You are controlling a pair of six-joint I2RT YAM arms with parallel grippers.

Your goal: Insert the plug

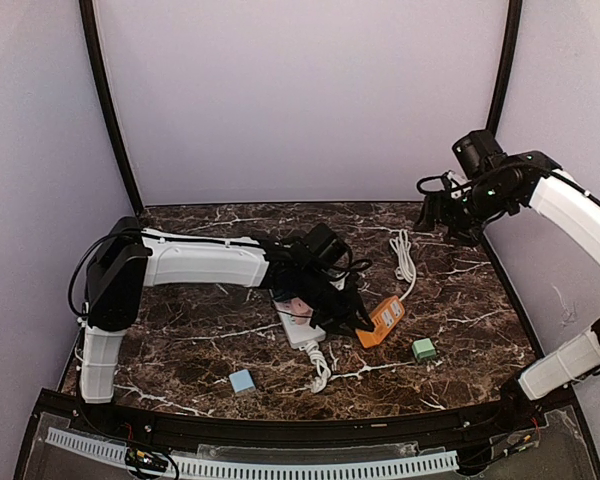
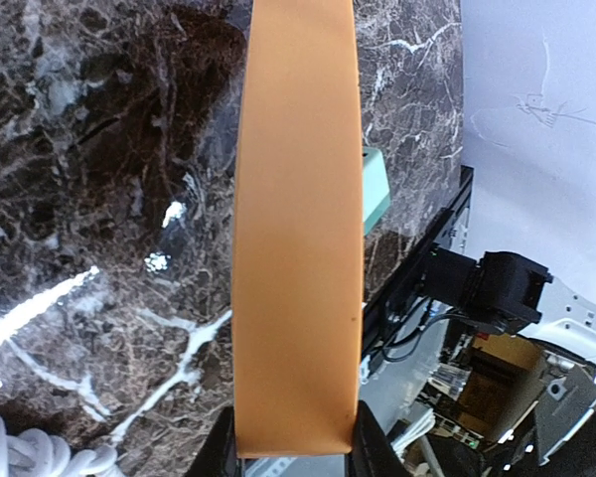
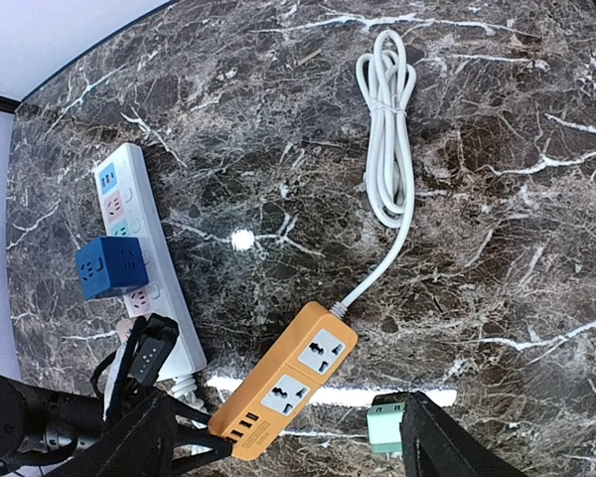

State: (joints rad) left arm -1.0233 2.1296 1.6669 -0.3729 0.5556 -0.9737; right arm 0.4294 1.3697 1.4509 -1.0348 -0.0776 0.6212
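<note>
Left pincer (image 1: 358, 322) pinches one end of the orange power strip (image 1: 385, 318), centre frame. Right pincer (image 1: 443, 210) hangs spread, upper right. Green plug (image 1: 423, 349) lies loose on the worktop (image 1: 480, 300), right of centre. Risk: the end-held strip pivots during insertion.

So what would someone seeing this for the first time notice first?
The orange power strip stands out on the dark marble table, near its middle, with the left gripper clamped on one end. Just left of it lies a white power strip with a blue cube sitting on it; the right gripper hangs open, raised at the far right.
</note>
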